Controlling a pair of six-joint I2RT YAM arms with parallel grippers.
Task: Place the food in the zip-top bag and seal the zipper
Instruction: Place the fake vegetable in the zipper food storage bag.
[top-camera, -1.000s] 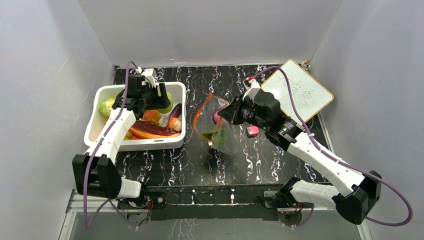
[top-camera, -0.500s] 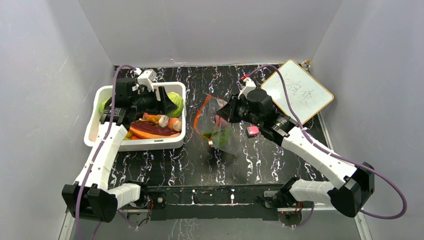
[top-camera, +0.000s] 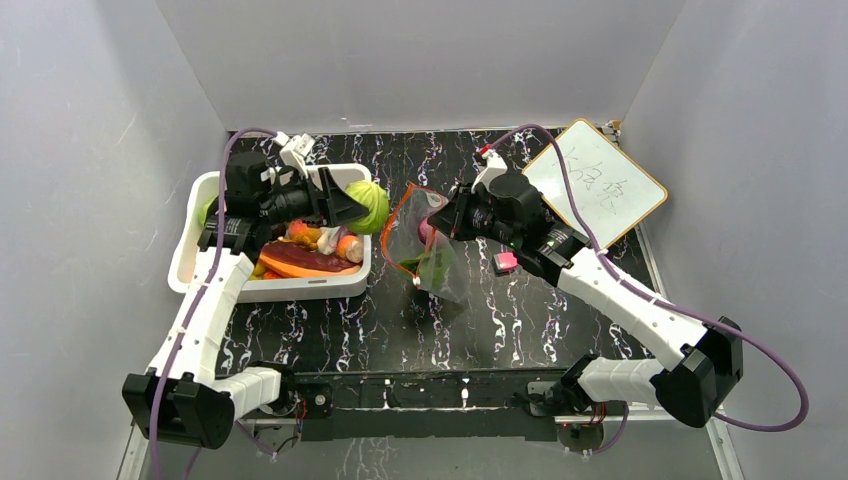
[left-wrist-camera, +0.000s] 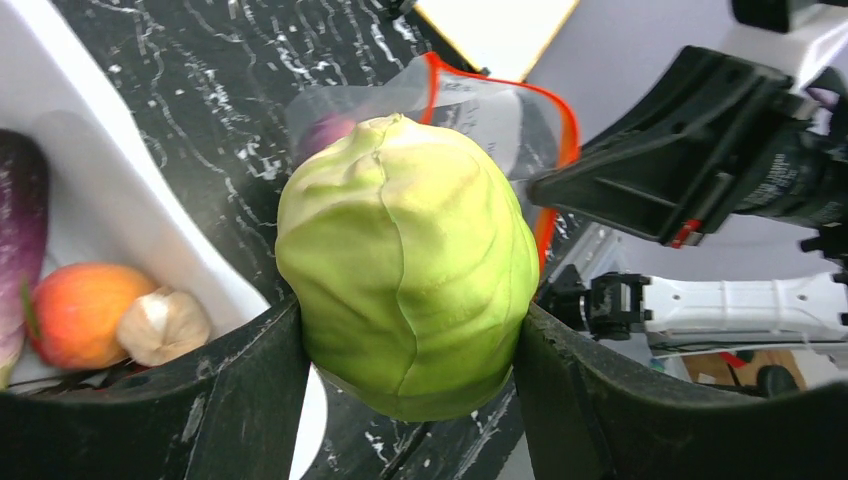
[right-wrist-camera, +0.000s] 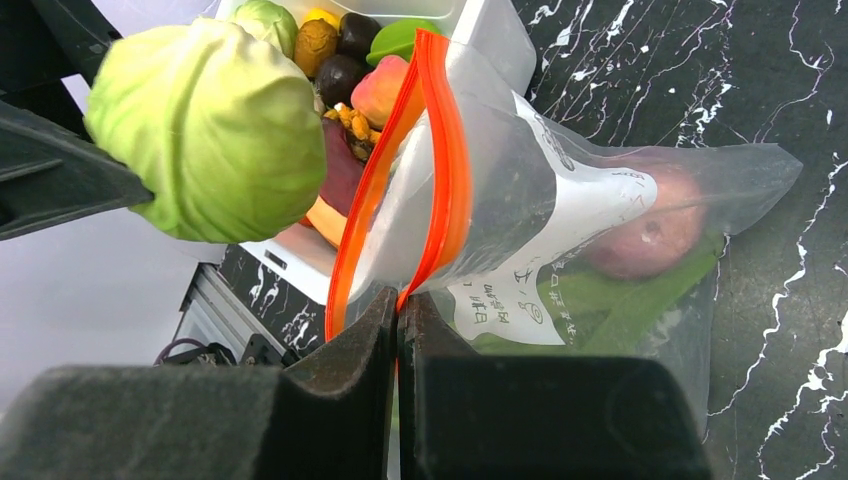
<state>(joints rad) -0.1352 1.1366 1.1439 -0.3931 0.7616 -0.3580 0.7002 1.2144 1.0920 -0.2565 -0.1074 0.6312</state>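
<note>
- Left gripper (left-wrist-camera: 410, 345): I see its jaws clamped on both sides of the cabbage (left-wrist-camera: 405, 250). It is held in the air over the right rim of the white bin (top-camera: 190, 262), just beside the bag's mouth.
- Right gripper (right-wrist-camera: 398, 335): closed, pinching the zipper (right-wrist-camera: 447, 170) of the zip-top bag (right-wrist-camera: 560, 190). The mouth gapes toward the cabbage.
- The bag sits near the middle of the desk (top-camera: 500, 320). I make out a reddish-purple piece (right-wrist-camera: 650, 235) and a green leafy piece (right-wrist-camera: 600, 300) inside.
- The bin lies along the desk's left edge and holds an eggplant (left-wrist-camera: 20, 240), a peach (left-wrist-camera: 75, 310) and a mushroom (left-wrist-camera: 160, 325).
- A pink block (top-camera: 506, 262) lies just right of the bag, and a whiteboard (top-camera: 600, 185) lies at the far right corner.
</note>
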